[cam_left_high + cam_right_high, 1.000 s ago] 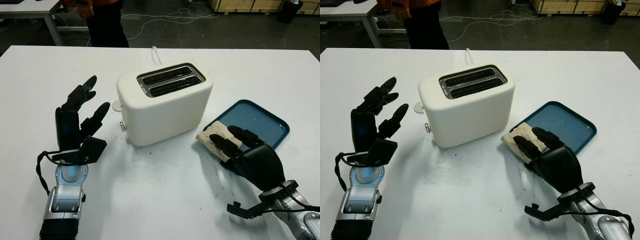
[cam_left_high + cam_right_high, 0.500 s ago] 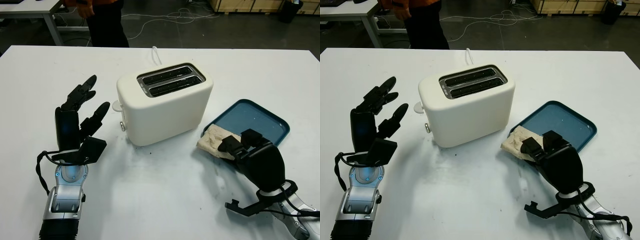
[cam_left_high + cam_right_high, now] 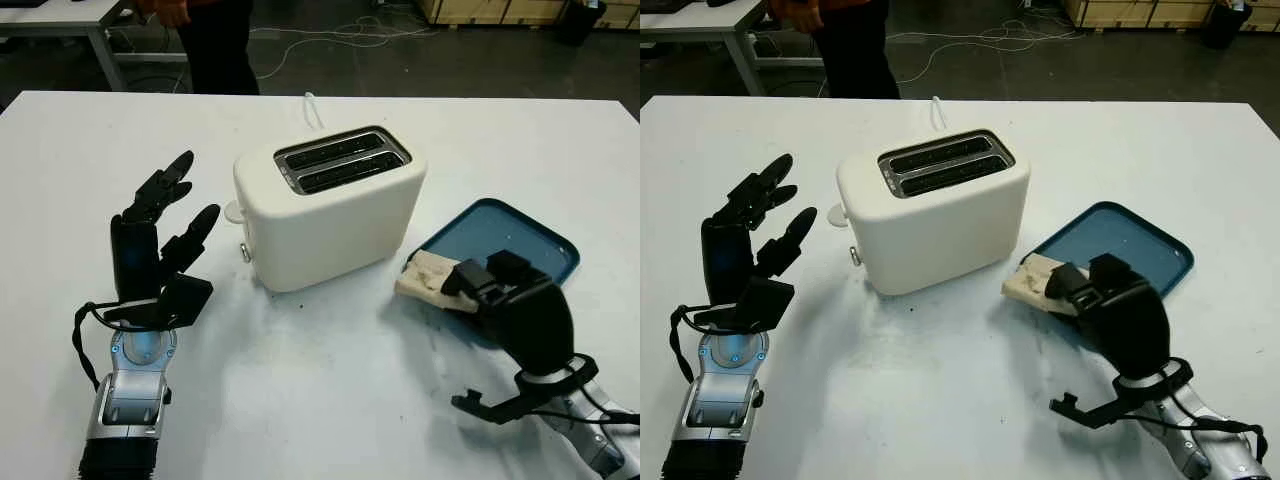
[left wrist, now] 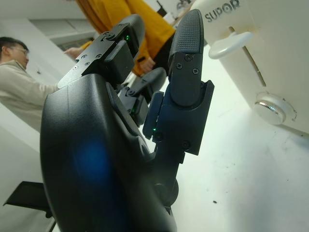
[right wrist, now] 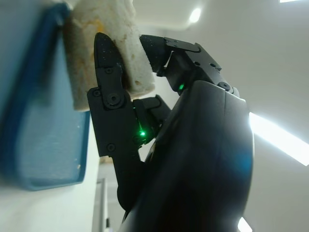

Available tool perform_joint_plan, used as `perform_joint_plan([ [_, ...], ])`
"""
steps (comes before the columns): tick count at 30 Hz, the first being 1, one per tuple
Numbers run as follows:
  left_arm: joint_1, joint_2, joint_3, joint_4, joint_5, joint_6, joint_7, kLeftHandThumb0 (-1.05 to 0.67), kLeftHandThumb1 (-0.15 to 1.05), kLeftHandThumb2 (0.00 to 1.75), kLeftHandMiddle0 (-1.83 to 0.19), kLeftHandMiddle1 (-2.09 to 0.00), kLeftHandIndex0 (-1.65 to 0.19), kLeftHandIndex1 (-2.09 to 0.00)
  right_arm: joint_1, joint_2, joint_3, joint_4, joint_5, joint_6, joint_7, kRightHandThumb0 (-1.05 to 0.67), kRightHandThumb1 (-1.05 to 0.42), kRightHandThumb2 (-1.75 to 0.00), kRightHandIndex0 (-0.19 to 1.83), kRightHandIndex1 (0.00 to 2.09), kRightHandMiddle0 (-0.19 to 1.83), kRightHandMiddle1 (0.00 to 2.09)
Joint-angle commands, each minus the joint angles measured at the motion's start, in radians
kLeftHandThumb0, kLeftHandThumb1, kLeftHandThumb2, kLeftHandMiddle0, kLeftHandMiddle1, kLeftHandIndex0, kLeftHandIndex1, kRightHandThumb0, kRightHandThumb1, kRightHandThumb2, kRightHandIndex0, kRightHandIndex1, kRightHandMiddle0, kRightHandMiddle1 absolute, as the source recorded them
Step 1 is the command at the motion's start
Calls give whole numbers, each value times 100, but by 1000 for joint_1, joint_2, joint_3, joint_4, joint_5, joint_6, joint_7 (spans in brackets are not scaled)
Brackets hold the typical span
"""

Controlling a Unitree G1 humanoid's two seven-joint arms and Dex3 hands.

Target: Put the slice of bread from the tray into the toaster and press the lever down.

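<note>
The slice of bread [image 3: 425, 275] is pale and thick, tilted up off the near-left edge of the blue tray [image 3: 510, 235]. My right hand [image 3: 470, 283] is shut on it, fingers pinching the slice [image 5: 104, 53] from both faces. The white two-slot toaster [image 3: 330, 205] stands in the table's middle, both slots empty, its lever [image 3: 232, 211] up on the left end. My left hand [image 3: 160, 235] is open, held upright to the left of the toaster, close to the lever [image 4: 227, 44].
A white cord [image 3: 312, 108] runs from behind the toaster toward the table's far edge. A person [image 3: 215, 40] stands beyond that far edge. A round knob [image 4: 273, 108] sits low on the toaster's left end.
My right hand's fingers curled from lying over the bread to pinching it, and the slice has lifted and tipped up off the tray edge. The left hand has not moved.
</note>
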Motion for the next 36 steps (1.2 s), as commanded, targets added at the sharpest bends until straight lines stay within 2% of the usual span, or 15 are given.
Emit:
perform_joint_plan([
  [1, 1, 0, 0, 6, 2, -17, 4, -58, 92, 24, -55, -56, -66, 0, -26, -20, -55, -36, 92, -28, 60, -40, -92, -16, 82, 175, 54, 175],
  [8, 1, -1, -2, 1, 1, -15, 0, -58, 92, 25, -54, -56, -65, 0, -106, -72, -212, -83, 417, -54, 394, -40, -92, -32, 78, 175, 51, 175],
  [13, 2, -2, -1, -3, 12, -8, 8, -57, 92, 24, -55, -57, -66, 0, -184, -103, -275, -99, 643, 11, 690, -37, -92, -31, 83, 175, 55, 175],
  [15, 3, -2, 0, -3, 12, -8, 8, -57, 92, 24, -54, -57, -65, 0, -226, -115, -293, -68, 738, 16, 806, -37, -92, -31, 83, 175, 56, 175],
  [18, 4, -2, 2, -3, 6, -9, 5, -58, 92, 25, -54, -57, -65, 0, -312, -133, -311, 22, 889, 23, 998, -44, -92, -32, 83, 175, 60, 175],
  [20, 5, -3, 2, -1, 5, -13, 6, -58, 92, 25, -54, -57, -65, 0, -389, -146, -315, 99, 972, 46, 1126, -38, -92, -27, 82, 175, 62, 175],
  [23, 5, -1, 2, 3, 0, -18, 3, -58, 92, 25, -54, -57, -65, 0, -497, -157, -307, 206, 1020, 66, 1262, -29, -92, -23, 81, 175, 64, 166],
  [26, 4, -1, 3, 7, 1, -20, 5, -58, 92, 24, -54, -57, -66, 0, -600, -146, -312, 267, 1100, 183, 1392, -21, -92, -25, 81, 175, 66, 164],
  [28, 6, -4, 3, 3, 6, -12, 8, -58, 92, 24, -54, -57, -66, 0, -658, -146, -306, 292, 1099, 224, 1422, -29, -92, -23, 82, 175, 65, 169],
  [33, 9, -3, 4, 5, 6, -16, 9, -57, 92, 24, -55, -56, -66, 0, -807, -134, -303, 318, 1118, 321, 1475, -21, -92, -22, 80, 175, 60, 174],
  [34, 8, -4, 4, 5, 5, -17, 10, -57, 92, 24, -55, -56, -66, 0, -840, -132, -300, 320, 1125, 351, 1488, -21, -92, -23, 80, 175, 62, 167],
  [36, 11, -6, 3, 0, 3, -10, 7, -58, 92, 24, -55, -56, -66, 0, -912, -119, -296, 345, 1144, 398, 1523, -22, -92, -21, 83, 175, 63, 169],
])
